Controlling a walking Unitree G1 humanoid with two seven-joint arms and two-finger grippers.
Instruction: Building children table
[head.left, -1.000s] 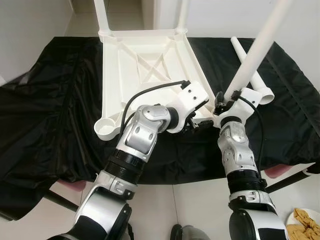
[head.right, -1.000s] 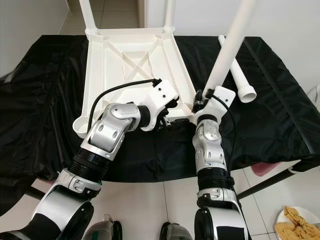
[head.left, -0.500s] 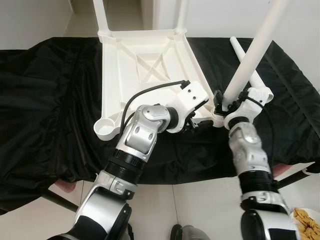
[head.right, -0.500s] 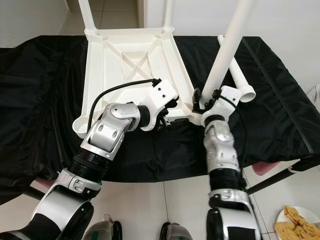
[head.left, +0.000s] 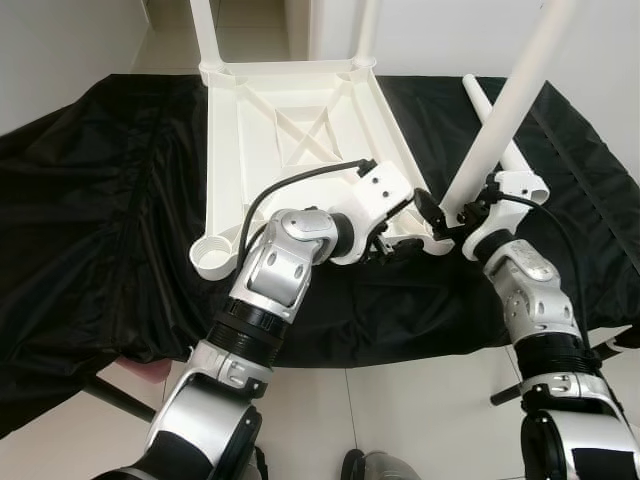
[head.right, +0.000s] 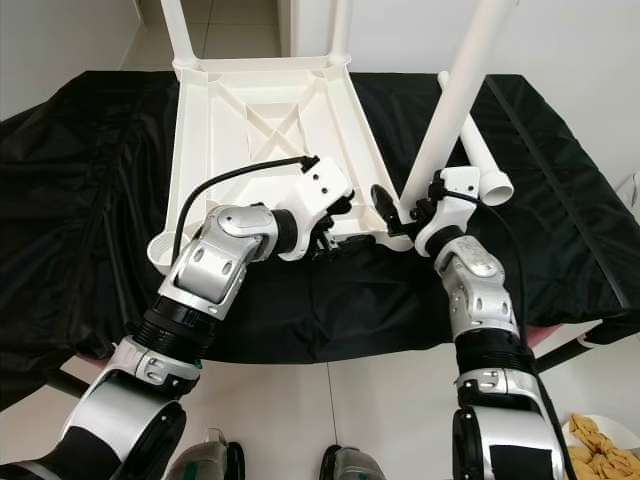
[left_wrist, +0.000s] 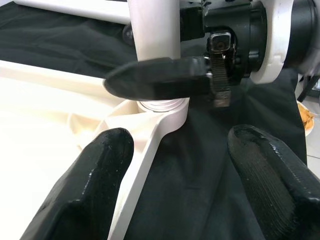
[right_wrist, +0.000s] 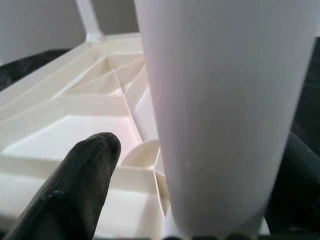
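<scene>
The white children's table (head.left: 290, 130) lies upside down on a black cloth (head.left: 100, 200). Two legs (head.left: 205, 30) stand in its far corners. A third white leg (head.left: 500, 110) stands tilted in the near right corner socket (left_wrist: 160, 107). My right gripper (head.left: 448, 205) straddles the base of that leg, open, with one black finger (head.left: 424, 205) splayed off it. My left gripper (head.left: 395, 245) is open right beside that corner, its fingers (left_wrist: 100, 175) wide apart over the rim and the cloth. A loose leg (head.right: 478, 160) lies on the cloth behind. The near left socket (head.left: 212, 256) holds nothing.
The cloth hangs over the front edge of the work surface onto a white tiled floor (head.left: 400, 420). A dish with a crumpled yellow cloth is on the floor at the lower right. Something pink (head.left: 150, 372) shows under the cloth at the lower left.
My right arm has swung out to the right and its fingers have opened off the leg, which stays standing in the socket. The left arm has not moved.
</scene>
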